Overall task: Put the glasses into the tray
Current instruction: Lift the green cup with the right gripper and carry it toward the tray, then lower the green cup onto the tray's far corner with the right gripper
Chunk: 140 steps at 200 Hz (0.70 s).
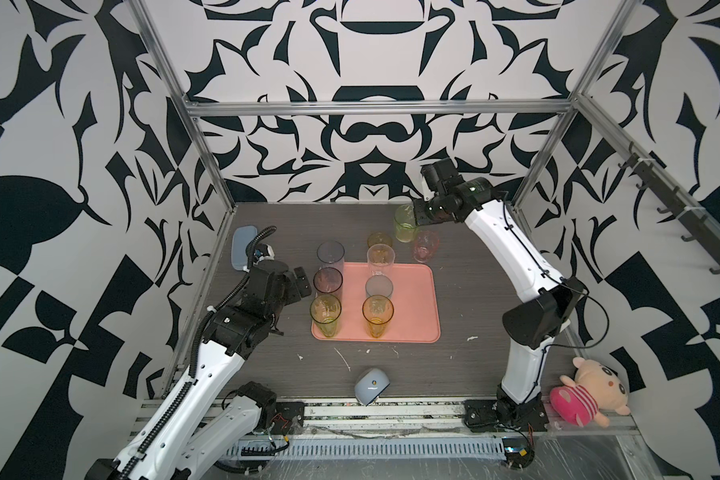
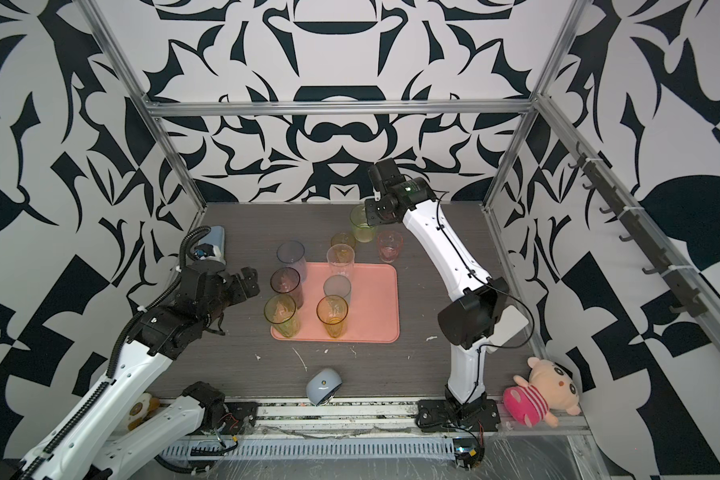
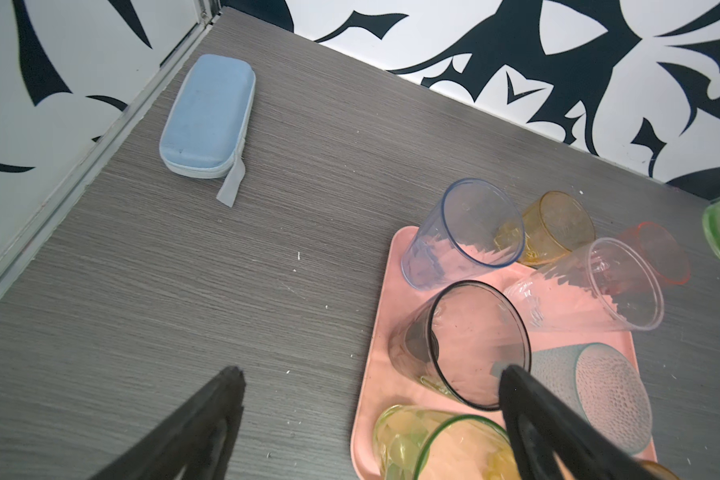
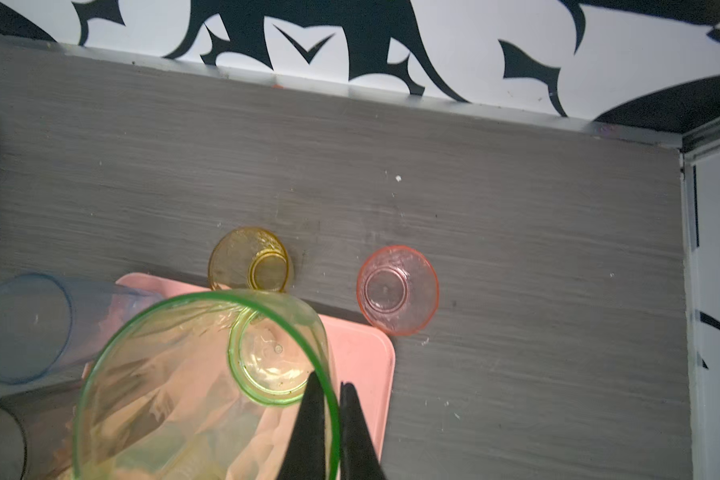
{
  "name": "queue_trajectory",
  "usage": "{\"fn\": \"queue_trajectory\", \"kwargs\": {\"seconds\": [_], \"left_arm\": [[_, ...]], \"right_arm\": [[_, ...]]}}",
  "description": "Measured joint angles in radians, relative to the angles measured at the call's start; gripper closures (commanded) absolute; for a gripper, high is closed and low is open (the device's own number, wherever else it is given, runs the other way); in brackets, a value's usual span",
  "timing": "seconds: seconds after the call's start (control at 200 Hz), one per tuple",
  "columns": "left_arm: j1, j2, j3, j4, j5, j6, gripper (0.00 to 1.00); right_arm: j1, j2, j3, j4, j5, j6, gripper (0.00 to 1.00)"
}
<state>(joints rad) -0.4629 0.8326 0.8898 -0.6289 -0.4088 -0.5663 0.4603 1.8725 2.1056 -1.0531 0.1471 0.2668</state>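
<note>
The right pincer [image 4: 329, 380] pinches the wall of the green glass [image 4: 163, 395] just below the rim, with one finger inside and one outside, pressed close on the thin wall. The glass is lifted off the tabletop [image 1: 466, 299]. In the right wrist view its base shows over the far right corner of the tray [image 4: 362, 353]. Just beside it, past the tray's far edge, the short amber glass [image 1: 379, 240] and the short pink glass [image 1: 425, 246] stand on the tabletop.

The left pincer [image 3: 368, 370] is spread wide and holds nothing. It hovers at the tray's left edge, one finger over bare tabletop and the other in front of the grey glass [image 3: 466, 345].

Six glasses stand upright on the salmon-pink tray. Along its left side are the blue glass [image 1: 330, 254] at the far corner, the grey glass, and the yellow-green glass [image 1: 325, 311] nearest the front. Along the middle are the clear glass [image 1: 380, 259], the teal glass [image 1: 379, 286] and the orange glass [image 1: 378, 313].

A pale-blue case [image 3: 206, 120] lies by the left wall, and a rounded pale-blue object [image 1: 371, 384] sits near the tabletop's front edge.
</note>
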Motion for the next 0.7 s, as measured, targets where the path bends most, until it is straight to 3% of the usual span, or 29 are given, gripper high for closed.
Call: {"fn": "queue_trajectory", "kwargs": {"seconds": [0.275, 0.7], "left_arm": [[0.000, -0.011, 0.000, 0.044, 0.041, 0.054, 0.01], [0.000, -0.033, 0.005, 0.034, 0.099, 0.092, 0.01]], "right_arm": [[0.000, -0.194, -0.269, 0.047, 0.014, 0.046, 1.00], [0.001, -0.376, -0.606, 0.183, 0.015, 0.090, 1.00]]}}
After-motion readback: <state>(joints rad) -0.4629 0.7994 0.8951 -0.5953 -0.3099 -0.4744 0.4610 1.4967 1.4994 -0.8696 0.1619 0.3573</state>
